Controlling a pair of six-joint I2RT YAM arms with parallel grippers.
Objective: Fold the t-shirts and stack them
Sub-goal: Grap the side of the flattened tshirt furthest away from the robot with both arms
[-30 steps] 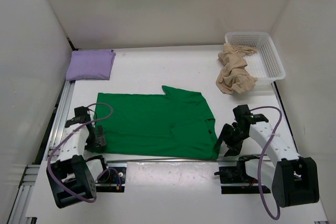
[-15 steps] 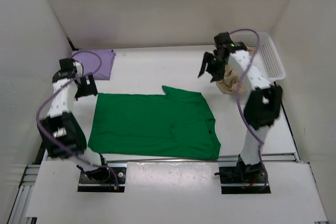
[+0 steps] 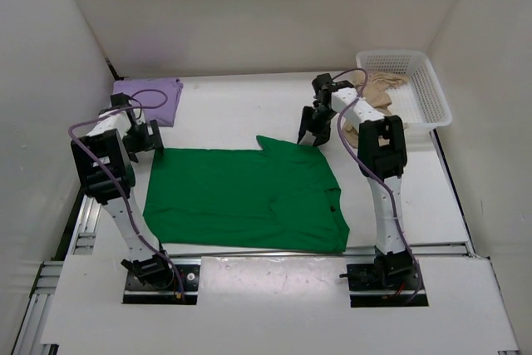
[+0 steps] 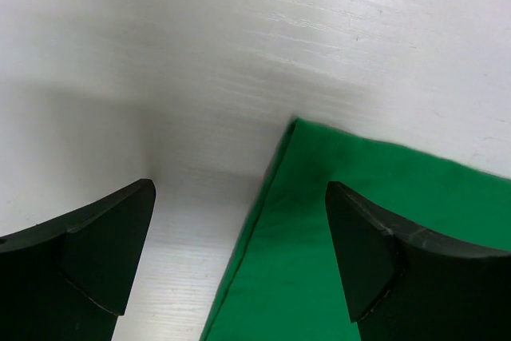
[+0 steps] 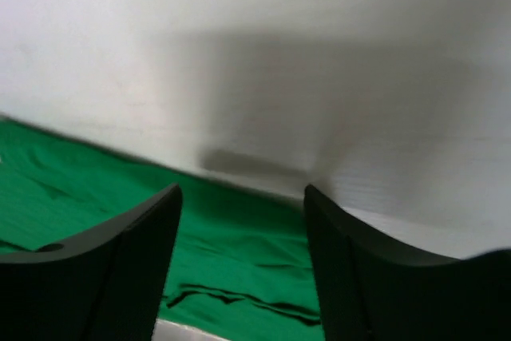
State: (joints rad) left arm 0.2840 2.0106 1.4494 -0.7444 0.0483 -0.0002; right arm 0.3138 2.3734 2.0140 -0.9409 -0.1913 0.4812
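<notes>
1. Top external view: the green t-shirt (image 3: 245, 197) lies flat in the middle of the bench (image 3: 233, 110). The lavender t-shirt (image 3: 166, 89) sits folded at 10 o'clock, and the beige t-shirt (image 3: 378, 89) is crumpled over the basket (image 3: 424, 81) at 1 o'clock.
2. I judge the step in hand to be folding the green one.
3. My left gripper (image 3: 146, 137) hangs spread wide and empty over its 10 o'clock corner. My right gripper (image 3: 311, 134) is also parted and empty, at the 1 o'clock edge.
4. Next, I think, each gripper must drop, pinch only its own far corner, and carry it toward 6 o'clock without dragging the cloth.
5. A second ago both arms were low at the shirt's 6 o'clock edge. They have since swung over to its far edge, and the shirt looks unmoved.
</notes>
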